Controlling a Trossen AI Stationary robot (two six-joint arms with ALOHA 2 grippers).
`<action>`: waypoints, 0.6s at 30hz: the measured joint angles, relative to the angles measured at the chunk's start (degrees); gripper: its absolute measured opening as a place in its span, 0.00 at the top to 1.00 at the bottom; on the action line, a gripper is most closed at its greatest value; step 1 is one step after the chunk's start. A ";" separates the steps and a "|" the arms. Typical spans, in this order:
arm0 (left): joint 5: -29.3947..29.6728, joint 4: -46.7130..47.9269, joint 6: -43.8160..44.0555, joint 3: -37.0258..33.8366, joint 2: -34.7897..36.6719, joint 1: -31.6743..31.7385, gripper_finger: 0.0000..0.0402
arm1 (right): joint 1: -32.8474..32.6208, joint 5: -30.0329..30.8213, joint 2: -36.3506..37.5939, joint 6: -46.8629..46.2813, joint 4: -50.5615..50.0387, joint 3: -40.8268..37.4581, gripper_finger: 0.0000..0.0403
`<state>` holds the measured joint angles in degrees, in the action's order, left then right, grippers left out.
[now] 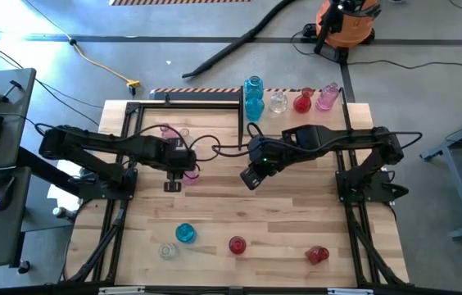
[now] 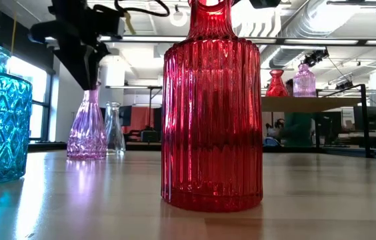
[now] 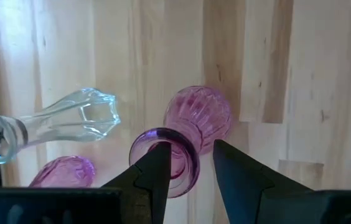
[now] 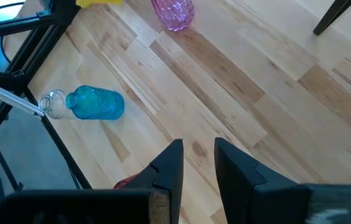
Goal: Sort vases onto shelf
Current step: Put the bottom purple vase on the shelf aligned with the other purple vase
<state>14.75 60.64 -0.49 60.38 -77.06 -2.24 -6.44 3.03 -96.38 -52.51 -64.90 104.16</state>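
The table (image 1: pixel 296 205) carries everything; places below are taken from the shelf (image 1: pixel 296 92), which runs along the table's far edge. On the shelf stand five vases in a row: two blue (image 1: pixel 253 84) at one end, one behind the other, then a clear one (image 1: pixel 278 102), a red one (image 1: pixel 301 102) and a pink one (image 1: pixel 328 97) at the other end. The left arm reaches in well short of the shelf, off its blue end; the left gripper (image 3: pixel 185 163) points down over an upright purple vase (image 3: pixel 197 118), its fingers spread with one finger inside the rim of the neck and the other outside it. Just beside that vase stand a clear vase (image 3: pixel 51 124) and another purple one (image 3: pixel 63 171). The right gripper (image 4: pixel 197 163) hangs over bare wood in front of the shelf's blue end, fingers nearly together and holding nothing. Far from the shelf, near the table's front edge, stand a blue vase (image 1: pixel 185 233), a small clear vase (image 1: pixel 167 251) and a ribbed red vase (image 2: pixel 211 107), and another red vase (image 1: pixel 318 255) lies on its side
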 joint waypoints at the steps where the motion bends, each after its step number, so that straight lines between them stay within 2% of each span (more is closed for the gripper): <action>1: 0.33 -0.07 0.22 0.09 -0.48 0.00 0.72 | 0.00 -0.01 0.00 0.00 0.00 0.00 0.82; 7: 1.90 -0.60 0.34 0.13 -1.12 -0.02 0.74 | 0.01 0.00 0.00 0.00 0.00 0.00 0.82; 18: 1.82 0.14 1.42 -0.02 -0.08 0.02 0.94 | 0.02 0.01 0.00 0.28 0.02 0.00 0.82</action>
<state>16.57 60.78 0.93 60.36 -77.14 -2.22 -6.42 3.05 -96.38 -52.23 -64.88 104.16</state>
